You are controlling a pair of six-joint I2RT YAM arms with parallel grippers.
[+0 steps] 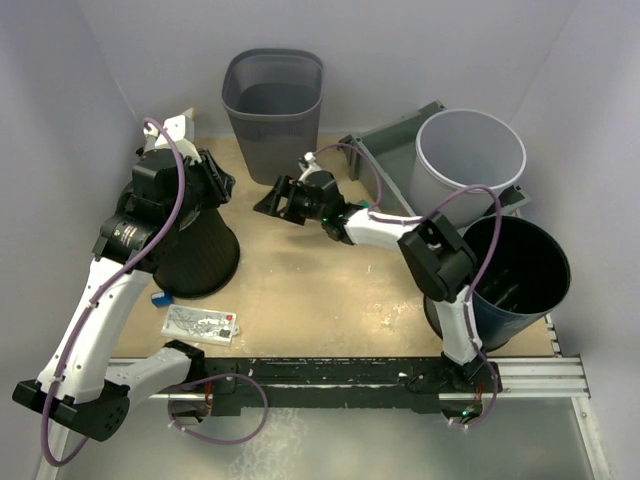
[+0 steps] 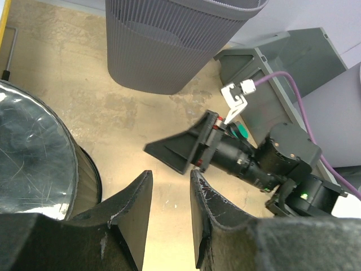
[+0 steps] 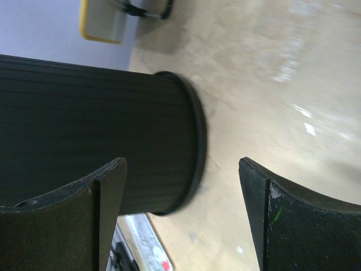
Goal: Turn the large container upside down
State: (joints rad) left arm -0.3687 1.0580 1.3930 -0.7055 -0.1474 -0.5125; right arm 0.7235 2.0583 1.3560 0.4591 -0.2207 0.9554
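Note:
The large container (image 1: 200, 255), black and ribbed, stands upside down at the left with its wide rim on the table. Its shiny base (image 2: 34, 158) shows in the left wrist view, and its ribbed wall and rim (image 3: 84, 130) in the right wrist view. My left gripper (image 1: 222, 183) hangs just above and right of its top, open (image 2: 171, 175) with nothing between the fingers. My right gripper (image 1: 268, 198) hovers at mid-table, to the right of the container and apart from it. It is wide open (image 3: 182, 164) and empty, pointing toward the container.
A grey ribbed bin (image 1: 272, 100) stands at the back. A white bucket (image 1: 470, 150) sits on a grey tray (image 1: 390, 150) at back right, with a black bucket (image 1: 520, 270) in front of it. A flat packet (image 1: 200, 323) lies by the near edge.

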